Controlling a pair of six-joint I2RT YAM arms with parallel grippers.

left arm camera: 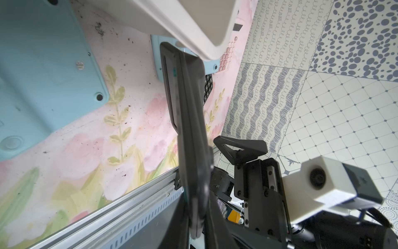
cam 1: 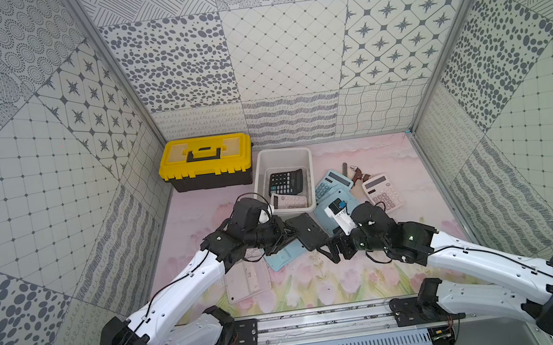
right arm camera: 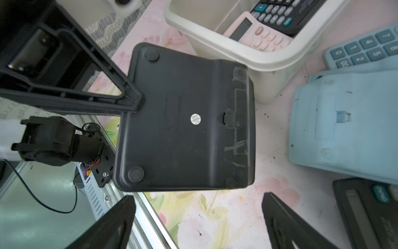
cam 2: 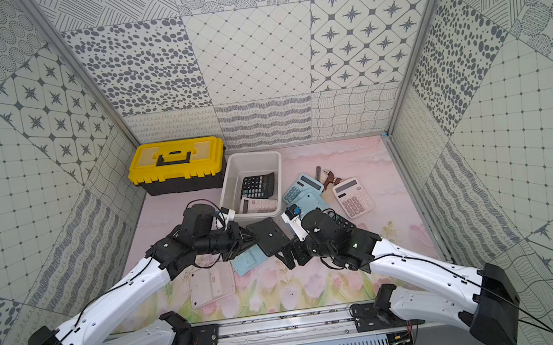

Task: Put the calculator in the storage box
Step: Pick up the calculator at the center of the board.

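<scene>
Left tool is clamped on one edge of the calculator, a black slab held back-up between the arms, its far end right by the box's near corner. Right tool hangs just beside it, jaws spread wide on nothing. The right wrist view catches the underside: round feet, a white sticker. The left wrist view gets it edge-on instead, display showing.

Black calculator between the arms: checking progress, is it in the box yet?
Out. Left gripper holds the black calculator, underside up, short of the box.
</scene>
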